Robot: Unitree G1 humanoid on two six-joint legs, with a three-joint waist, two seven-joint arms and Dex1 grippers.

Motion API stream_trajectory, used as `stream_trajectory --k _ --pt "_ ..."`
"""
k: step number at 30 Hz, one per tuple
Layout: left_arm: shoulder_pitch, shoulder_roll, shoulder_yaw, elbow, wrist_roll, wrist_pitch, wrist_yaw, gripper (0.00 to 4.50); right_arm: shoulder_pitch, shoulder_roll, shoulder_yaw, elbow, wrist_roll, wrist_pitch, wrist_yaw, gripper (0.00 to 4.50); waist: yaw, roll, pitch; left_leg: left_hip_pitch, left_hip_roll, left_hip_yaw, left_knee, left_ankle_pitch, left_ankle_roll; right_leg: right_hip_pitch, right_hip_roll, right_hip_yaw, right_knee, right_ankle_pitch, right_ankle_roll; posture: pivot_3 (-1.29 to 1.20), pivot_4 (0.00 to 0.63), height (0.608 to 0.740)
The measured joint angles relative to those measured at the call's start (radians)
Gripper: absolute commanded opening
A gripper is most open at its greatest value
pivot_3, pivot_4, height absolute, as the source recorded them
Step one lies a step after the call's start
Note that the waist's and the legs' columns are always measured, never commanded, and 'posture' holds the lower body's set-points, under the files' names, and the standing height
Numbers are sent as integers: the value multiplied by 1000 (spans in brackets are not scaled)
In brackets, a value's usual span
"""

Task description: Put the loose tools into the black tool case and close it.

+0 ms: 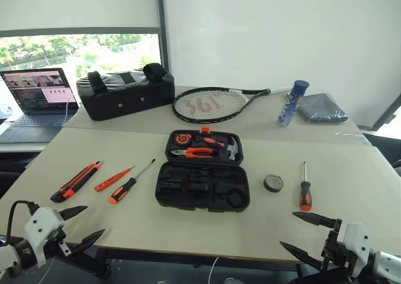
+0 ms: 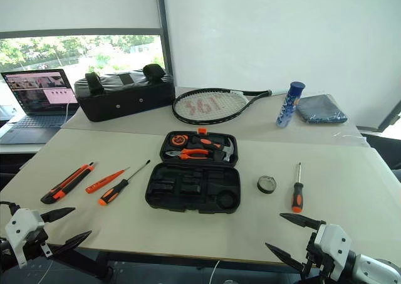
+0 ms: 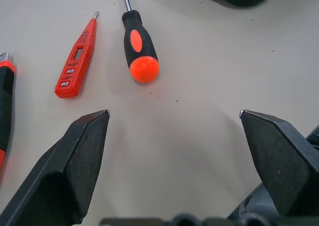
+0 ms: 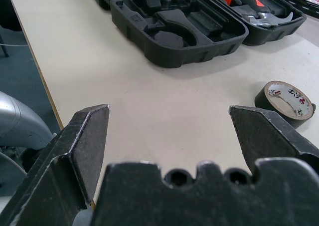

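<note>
Lying open, the black tool case (image 1: 202, 177) spreads lid rearward.

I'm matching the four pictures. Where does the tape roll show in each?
Left eye: tape roll right of the open case.
Right eye: same place.
Left wrist: not in it.
Right wrist: at the right edge, beyond the right pincer.
Shared landmark: the case.
</note>
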Motion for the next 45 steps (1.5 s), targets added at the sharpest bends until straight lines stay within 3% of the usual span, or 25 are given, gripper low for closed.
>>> stream_trajectory --k 2,6,11,15,20,23,31,34,38,41,44,45 --pt "-1 0 0 0 0 0 0 4500 0 0 0 0 0 0 0 4459 1 0 0 0 0 0 0 0 0 0 0 0 0 0 0 0 150 740" --pt "-36 30 34 -27 -167 249 6 4500 -101 114 56 -29 25 -31 -65 4459 -6 -2 0 0 3 -1 0 0 0 -1 3 0 2 1 -2 0 150 740" --pt "38 54 147 -36 -234 437 47 4500 -157 118 98 -153 177 67 -74 4459 -9 0 -1 1 2 0 -1 0 0 -1 3 0 1 1 -2 0 150 740" --pt "100 68 216 -23 -291 650 97 4500 -192 126 147 -167 157 12 -31 4459 -4 -1 -1 1 2 -1 -1 0 0 -1 3 -1 1 1 -2 0 150 740" --pt "29 120 235 -76 -352 812 132 4500 -222 132 186 -163 140 -5 -12 4459 20 -4 -2 1 2 -1 0 0 0 0 1 -3 1 1 -2 0 150 740" --pt "-96 172 179 -133 -352 855 170 4500 -218 131 190 -148 136 -6 -5 4459 27 -5 -3 1 2 -1 0 0 0 1 1 -2 1 1 -2 0 150 740" --pt "-534 243 -210 -136 -289 1053 301 4500 -211 122 186 -130 126 -6 -10 4459 15 -4 -3 -1 1 -1 -1 0 0 -2 3 -2 2 5 -8 0 150 740" --pt "-663 230 -342 -94 -244 1091 314 3716 -205 123 191 -133 117 -6 -23 4500 11 -4 -3 -1 1 -2 -1 0 0 -2 3 -2 2 5 -8 0 150 740" --pt "-763 216 -473 -33 -181 1128 323 2226 -188 124 196 -143 115 -4 -39 4500 3 -4 -3 -1 1 -2 -1 0 0 -2 3 -1 2 5 -8 0 150 740" --pt "-797 212 -506 -10 -147 1139 319 978 -185 124 196 -149 111 -4 -54 4500 1 -4 -3 -1 1 -2 -1 0 0 -2 3 -1 3 5 -8 0 150 740" --pt "-813 214 -521 -10 -126 1138 303 24 -179 124 195 -152 99 -4 -71 4500 3 -4 -3 -1 0 -2 -1 0 0 -1 3 -1 3 5 -7 0 150 740" --pt "-814 215 -523 -11 -124 1137 293 24 -175 124 195 -154 98 -4 -74 4500 3 -4 -3 -1 0 -2 -1 0 0 -1 3 -1 3 5 -7 0 150 740"
